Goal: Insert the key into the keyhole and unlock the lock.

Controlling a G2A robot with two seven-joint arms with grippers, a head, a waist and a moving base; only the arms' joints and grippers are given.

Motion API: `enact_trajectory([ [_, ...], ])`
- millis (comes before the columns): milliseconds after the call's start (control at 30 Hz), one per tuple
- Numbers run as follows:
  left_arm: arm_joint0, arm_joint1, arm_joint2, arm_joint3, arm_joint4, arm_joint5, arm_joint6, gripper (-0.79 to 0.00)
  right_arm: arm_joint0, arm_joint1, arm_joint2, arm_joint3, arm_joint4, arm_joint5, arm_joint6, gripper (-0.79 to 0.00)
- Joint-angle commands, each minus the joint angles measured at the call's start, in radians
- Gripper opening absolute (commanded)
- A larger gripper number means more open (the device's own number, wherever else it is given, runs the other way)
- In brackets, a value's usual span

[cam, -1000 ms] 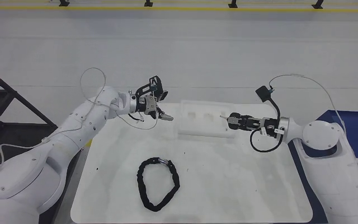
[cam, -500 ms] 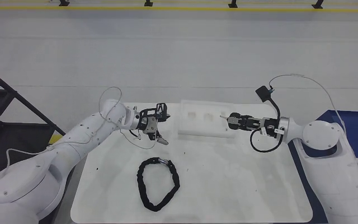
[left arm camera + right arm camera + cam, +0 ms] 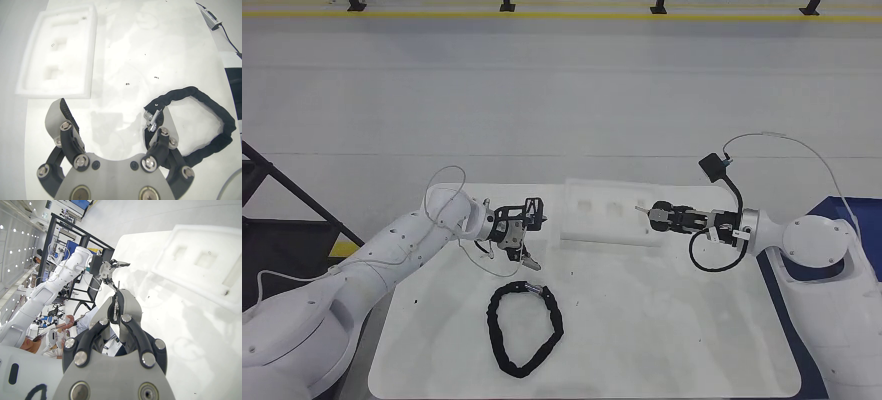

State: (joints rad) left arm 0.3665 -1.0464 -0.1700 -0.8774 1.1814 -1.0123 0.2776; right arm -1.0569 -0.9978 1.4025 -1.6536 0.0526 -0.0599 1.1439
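Left tool (image 3: 113, 106) spread wide over metal lock barrel (image 3: 152, 121) of chain (image 3: 213, 108) lying on surface (image 3: 662, 320). Right tool (image 3: 118, 296) clamped on key (image 3: 118, 286), well apart, near foam tray (image 3: 607, 210). Advice: grip barrel squarely, aim its end toward key, hold steady.

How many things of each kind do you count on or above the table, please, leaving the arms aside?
lock: 1
key: 1
tray: 1
Total: 3
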Motion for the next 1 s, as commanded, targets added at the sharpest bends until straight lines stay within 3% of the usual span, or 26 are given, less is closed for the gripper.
enact_trajectory([
  [0,0.000,0.000,0.000,0.000,0.000,0.000,0.000,0.000,0.000,0.000,0.000,0.000,0.000,0.000,0.000,-0.785],
  [267,0.031,0.006,-0.006,-0.028,-0.015,0.000,0.043,0.000,0.000,0.000,0.000,0.000,0.000,0.000,0.000,-0.785],
  [700,0.116,0.125,-0.003,-0.068,0.306,0.018,0.367,0.000,0.000,0.000,0.000,0.000,0.000,0.000,0.000,-0.785],
  [967,0.165,0.122,0.000,-0.074,0.440,0.116,0.446,0.000,0.000,0.000,0.000,0.000,0.000,0.000,0.000,-0.785],
])
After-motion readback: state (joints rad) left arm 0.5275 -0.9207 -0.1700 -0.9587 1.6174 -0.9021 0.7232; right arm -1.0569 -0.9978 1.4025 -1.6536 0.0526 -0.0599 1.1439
